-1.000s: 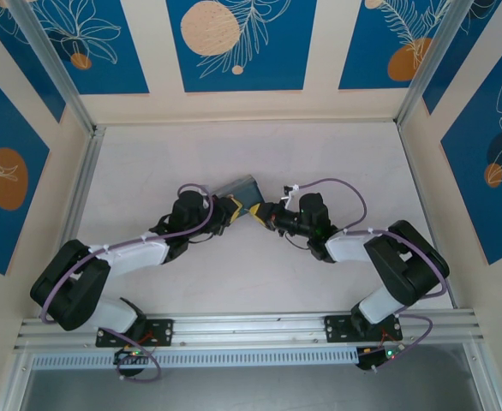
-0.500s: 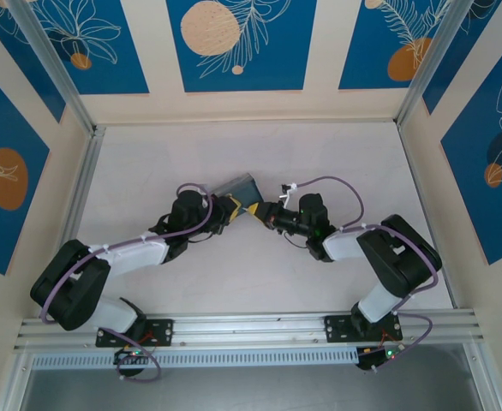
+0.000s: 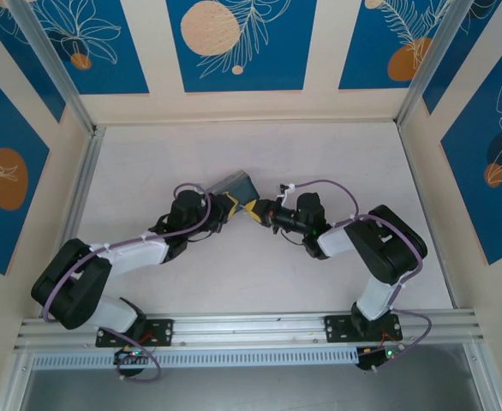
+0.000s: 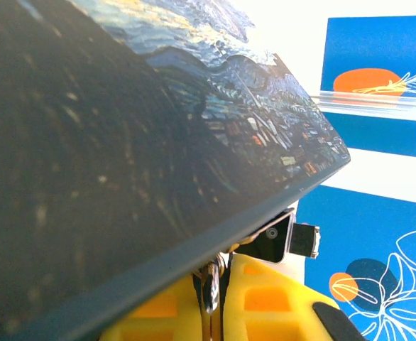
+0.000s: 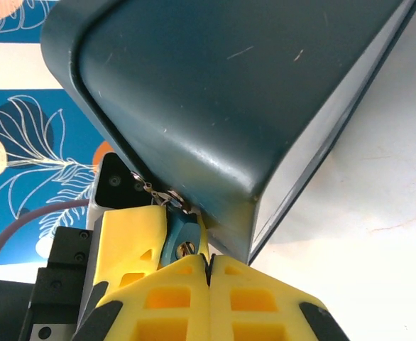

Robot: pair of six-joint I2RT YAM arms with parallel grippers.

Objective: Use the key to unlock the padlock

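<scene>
Left pincer [image 4: 214, 284]: clenched, seemingly on padlock [image 5: 179, 230] (at tin [image 5: 215, 106] corner). Right pincer [image 5: 209, 261]: clenched tight, held item unclear.

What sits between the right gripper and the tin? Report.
The small teal padlock, just above the right gripper and below the tin's corner; right wrist view.

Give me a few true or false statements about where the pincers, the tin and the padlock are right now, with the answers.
1. The left pincer and the right pincer meet beside the tin. True.
2. The right pincer is wide open. False: its yellow fingers are pressed together.
3. The padlock shows its keyhole to the right wrist camera. True.
4. The tin's lid is plain red. False: it bears a dark blue painted scene.
</scene>
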